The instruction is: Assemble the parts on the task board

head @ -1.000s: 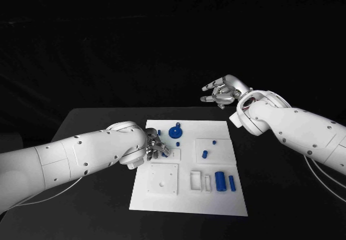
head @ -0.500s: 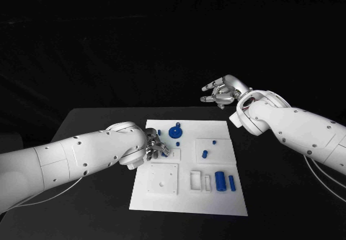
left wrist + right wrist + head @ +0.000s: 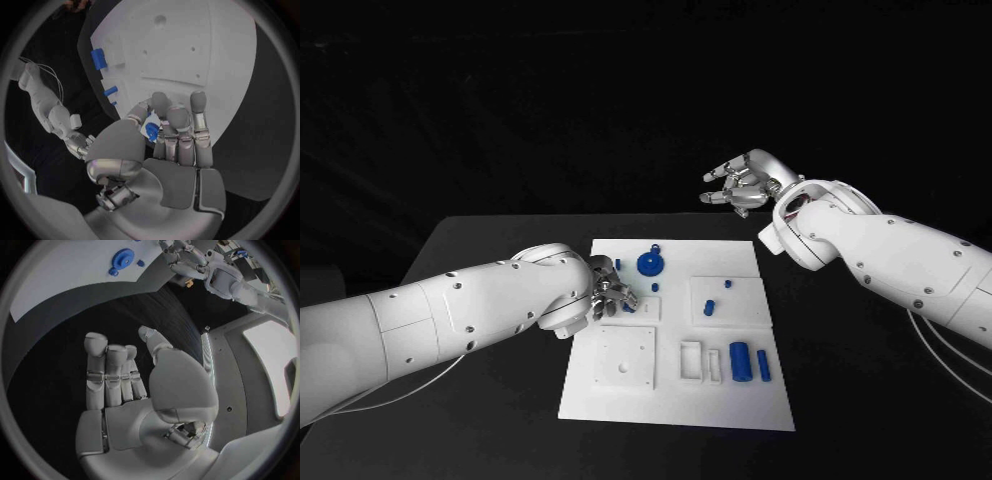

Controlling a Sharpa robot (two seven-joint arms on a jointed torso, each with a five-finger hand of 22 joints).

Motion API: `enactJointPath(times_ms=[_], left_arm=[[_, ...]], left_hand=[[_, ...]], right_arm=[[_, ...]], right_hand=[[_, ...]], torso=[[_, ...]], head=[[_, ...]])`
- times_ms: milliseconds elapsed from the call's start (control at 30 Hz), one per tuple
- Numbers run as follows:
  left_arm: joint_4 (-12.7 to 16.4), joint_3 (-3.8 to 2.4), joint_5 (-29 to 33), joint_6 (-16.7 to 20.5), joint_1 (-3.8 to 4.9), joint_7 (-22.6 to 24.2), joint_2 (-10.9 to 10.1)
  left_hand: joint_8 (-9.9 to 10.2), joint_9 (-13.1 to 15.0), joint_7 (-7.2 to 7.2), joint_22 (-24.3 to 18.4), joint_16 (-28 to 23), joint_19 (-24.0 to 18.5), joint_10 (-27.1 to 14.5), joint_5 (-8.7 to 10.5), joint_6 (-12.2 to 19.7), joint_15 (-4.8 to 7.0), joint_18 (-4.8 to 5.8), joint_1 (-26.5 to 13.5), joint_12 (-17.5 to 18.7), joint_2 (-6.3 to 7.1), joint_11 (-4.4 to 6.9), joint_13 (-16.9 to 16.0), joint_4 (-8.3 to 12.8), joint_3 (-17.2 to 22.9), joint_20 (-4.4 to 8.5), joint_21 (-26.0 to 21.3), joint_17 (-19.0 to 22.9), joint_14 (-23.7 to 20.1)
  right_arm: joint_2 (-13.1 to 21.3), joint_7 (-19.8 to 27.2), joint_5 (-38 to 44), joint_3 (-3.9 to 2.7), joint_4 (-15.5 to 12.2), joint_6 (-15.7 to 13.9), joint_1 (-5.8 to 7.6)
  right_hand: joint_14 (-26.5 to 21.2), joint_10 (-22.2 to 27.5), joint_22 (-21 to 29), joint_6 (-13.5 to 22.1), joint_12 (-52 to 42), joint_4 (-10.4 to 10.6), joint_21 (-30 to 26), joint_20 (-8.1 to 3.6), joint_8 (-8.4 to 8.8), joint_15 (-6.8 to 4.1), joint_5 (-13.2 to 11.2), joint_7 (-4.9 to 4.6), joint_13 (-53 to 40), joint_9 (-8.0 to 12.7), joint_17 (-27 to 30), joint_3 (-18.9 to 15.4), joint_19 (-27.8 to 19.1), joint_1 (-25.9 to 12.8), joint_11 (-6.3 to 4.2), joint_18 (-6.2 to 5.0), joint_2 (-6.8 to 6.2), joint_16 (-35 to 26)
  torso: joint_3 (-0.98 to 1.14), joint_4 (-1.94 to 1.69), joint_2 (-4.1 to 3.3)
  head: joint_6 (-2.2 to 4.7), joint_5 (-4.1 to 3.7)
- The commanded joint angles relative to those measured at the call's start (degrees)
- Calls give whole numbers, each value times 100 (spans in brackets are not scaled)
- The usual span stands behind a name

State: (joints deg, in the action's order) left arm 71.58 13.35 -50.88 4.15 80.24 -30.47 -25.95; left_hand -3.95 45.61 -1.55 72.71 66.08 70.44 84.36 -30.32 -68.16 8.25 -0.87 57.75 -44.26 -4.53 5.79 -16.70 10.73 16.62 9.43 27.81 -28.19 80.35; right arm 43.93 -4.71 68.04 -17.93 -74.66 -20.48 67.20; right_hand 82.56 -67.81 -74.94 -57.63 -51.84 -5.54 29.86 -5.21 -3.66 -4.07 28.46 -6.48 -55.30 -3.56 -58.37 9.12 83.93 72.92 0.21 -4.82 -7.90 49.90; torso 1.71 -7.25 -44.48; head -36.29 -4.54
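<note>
Across the middle of the frame lies the task board (image 3: 733,405) on the counter (image 3: 488,240), several blue parts (image 3: 740,362) loose — assembly looks barely begun. Left hand (image 3: 612,298) pinches a small blue piece (image 3: 151,131) at the board's left edge; right hand (image 3: 744,184) — upper right — hangs released, grasping nothing.

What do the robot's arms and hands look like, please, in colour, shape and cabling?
Both arms are smooth white rounded shells with small dark screw dots. The left hand and right hand are silver-grey metal with jointed fingers and paler pads. Thin pale cables hang beneath each arm.
</note>
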Motion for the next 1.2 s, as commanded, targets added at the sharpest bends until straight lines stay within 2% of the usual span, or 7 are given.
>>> enactJointPath(times_ms=[33,400,567,733,800,1200], left_arm=[[7,15,31,28,-27,-6,4],[20,13,32,77,-27,25,11],[37,11,28,123,-27,57,7],[58,6,24,180,-28,87,-2],[65,2,22,195,-28,96,-5],[92,-10,17,258,-28,123,-23]], left_hand=[[-22,3059,495,5,22,38,236,-30,-772,48,87,32,-15,-74,48,3,104,139,-12,-13,2,10],[-23,3059,497,72,30,60,236,-15,-770,51,87,34,-26,-70,50,8,94,137,-9,-63,0,9],[-23,3059,497,72,30,60,236,-15,-770,51,87,34,-26,-70,50,8,94,137,-9,-63,0,9],[-23,3059,496,93,31,70,236,-17,-767,53,87,38,-29,-66,51,9,92,135,-6,-78,1,12],[-24,3059,497,100,30,76,236,-16,-768,55,87,40,-29,-66,54,10,91,136,-3,-84,1,14],[-24,3059,497,100,30,76,236,-16,-768,55,87,40,-29,-66,54,10,91,136,-3,-84,1,14]], right_arm=[[-3,8,55,-3,-9,74,1],[-8,6,57,-3,-7,78,1],[-10,6,58,-3,-6,79,1],[-11,5,58,-3,-6,81,1],[-12,6,58,-3,-3,83,1],[-16,2,60,-3,10,94,0]], right_hand=[[36,3,-355,-56,-37,-29,21,2,9,-9,35,3,-8,-4,-6,2,245,-58,-32,-91,-18,-12],[36,3,-355,-56,-37,-29,21,2,9,-9,35,3,-8,-4,-6,2,245,-58,-32,-91,-18,-12],[37,1,-356,-57,-39,-30,29,1,9,-9,37,3,-11,-4,-7,3,247,-59,-32,-91,-17,-13],[42,-6,-359,-60,-44,-33,54,0,9,-11,41,3,-18,-5,-12,5,251,-63,-33,-89,-12,-13],[42,-6,-359,-60,-44,-33,54,0,9,-11,41,3,-18,-5,-12,5,251,-63,-33,-89,-12,-13],[42,-6,-359,-60,-44,-33,54,0,9,-11,41,3,-18,-5,-12,5,251,-63,-33,-89,-12,-13]], torso=[[3,-5,4],[-2,-9,4],[-6,1,1],[5,-1,-2],[-3,0,-4],[-7,-9,2]], head=[[-10,-9],[-14,-8],[-14,-2],[-14,-12],[-16,-17],[-40,-18]])
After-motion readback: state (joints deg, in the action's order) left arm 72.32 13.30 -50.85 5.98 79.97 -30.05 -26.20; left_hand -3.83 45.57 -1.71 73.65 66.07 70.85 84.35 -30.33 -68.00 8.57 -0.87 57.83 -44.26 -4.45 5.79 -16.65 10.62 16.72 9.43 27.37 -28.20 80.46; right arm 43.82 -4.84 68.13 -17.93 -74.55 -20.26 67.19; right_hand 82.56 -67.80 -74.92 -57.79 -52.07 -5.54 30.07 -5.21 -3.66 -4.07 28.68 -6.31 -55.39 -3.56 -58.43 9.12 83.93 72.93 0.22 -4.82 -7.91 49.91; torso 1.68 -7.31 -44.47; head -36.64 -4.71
